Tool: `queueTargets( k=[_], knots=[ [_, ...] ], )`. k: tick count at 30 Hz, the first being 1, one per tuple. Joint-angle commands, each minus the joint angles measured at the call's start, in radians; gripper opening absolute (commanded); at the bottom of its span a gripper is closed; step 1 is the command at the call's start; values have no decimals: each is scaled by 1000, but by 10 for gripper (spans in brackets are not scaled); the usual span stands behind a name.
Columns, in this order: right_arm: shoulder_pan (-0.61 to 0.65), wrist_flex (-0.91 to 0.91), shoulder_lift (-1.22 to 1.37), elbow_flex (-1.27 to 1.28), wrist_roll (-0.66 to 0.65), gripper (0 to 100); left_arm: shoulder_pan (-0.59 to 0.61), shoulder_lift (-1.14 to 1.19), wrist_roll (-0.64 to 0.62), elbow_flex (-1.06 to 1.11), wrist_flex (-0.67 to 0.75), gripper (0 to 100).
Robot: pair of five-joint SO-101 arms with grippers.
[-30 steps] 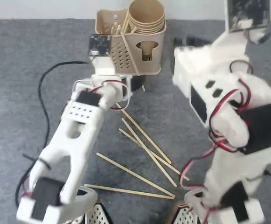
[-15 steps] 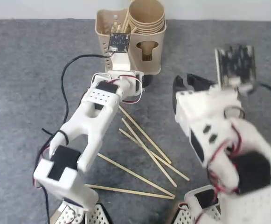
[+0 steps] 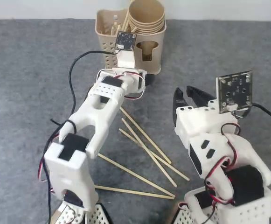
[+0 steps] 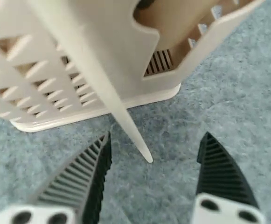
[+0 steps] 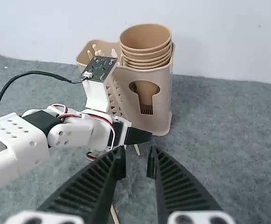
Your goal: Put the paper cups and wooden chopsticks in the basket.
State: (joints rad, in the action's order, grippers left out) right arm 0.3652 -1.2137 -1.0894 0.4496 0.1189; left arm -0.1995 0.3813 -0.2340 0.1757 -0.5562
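a wooden chopstick is leaning against the beige basket, tip between the empty, wide-open left gripper; grey carpeted bench.

We record even, diffuse light of moderate brightness in all three views, falling from overhead. In the high view, the chopsticks lay thin, faint shadows on the grey mat. In the left wrist view, a soft dark band runs under the basket. The white wall is uniformly lit.
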Motion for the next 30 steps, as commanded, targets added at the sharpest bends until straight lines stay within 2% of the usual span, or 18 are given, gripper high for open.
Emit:
queueTargets(
  k=[1, 6, 13, 17, 22, 25, 30],
  knots=[
    [-8, 21, -15, -2, -14, 91, -3, -3, 11, -67, 23, 226],
    [-8, 25, -15, -2, -12, 91, -11, -2, 9, -73, 23, 0],
    [-8, 19, -13, 0, -11, 91, -92, -137, 8, -21, -212, 13],
    [-8, 19, -7, 2, -11, 91, -129, -299, 11, 107, -218, 13],
    [-4, 45, -15, 60, -9, 90, -117, -482, 11, 202, -226, 13],
    [-2, 65, -15, 112, -9, 90, -64, -600, 17, 220, -224, 13],
    [-1, 67, -15, 199, -9, 90, 28, -789, 107, 199, -218, 13]
  ],
)
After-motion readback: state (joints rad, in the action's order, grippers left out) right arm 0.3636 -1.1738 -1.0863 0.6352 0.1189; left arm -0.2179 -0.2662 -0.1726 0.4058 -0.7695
